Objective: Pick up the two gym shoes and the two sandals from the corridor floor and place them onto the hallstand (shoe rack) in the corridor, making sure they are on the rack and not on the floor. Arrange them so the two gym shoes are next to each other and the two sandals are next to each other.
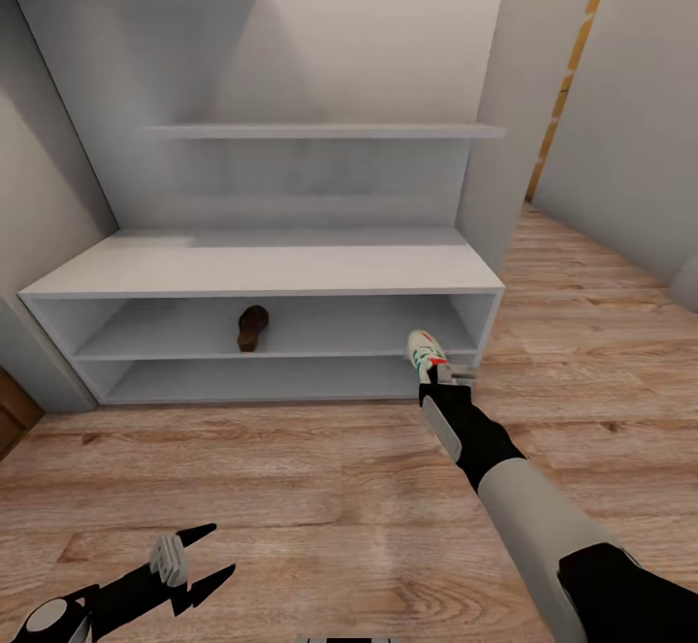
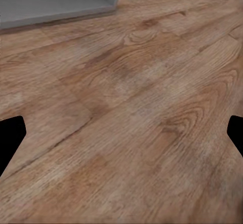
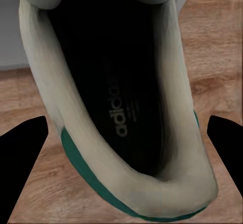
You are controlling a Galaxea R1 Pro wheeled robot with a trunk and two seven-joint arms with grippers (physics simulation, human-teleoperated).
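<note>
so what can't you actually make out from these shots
- Gym shoe, head view: too small to tell if it rests on the hallstand shelf; the right pincer covers its heel.
- Same shoe, right wrist view: toe cut off by the edge; the grip on it cannot be judged.
- Sandal, head view: a small dark shape, straps unreadable.
- Left pincer: arm cut by the frame corner.

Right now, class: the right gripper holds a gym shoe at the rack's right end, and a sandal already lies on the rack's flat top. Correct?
Not quite. The head view shows the sandal on the hallstand's upper open shelf, not its flat top. The right gripper does hold a gym shoe there.
</note>
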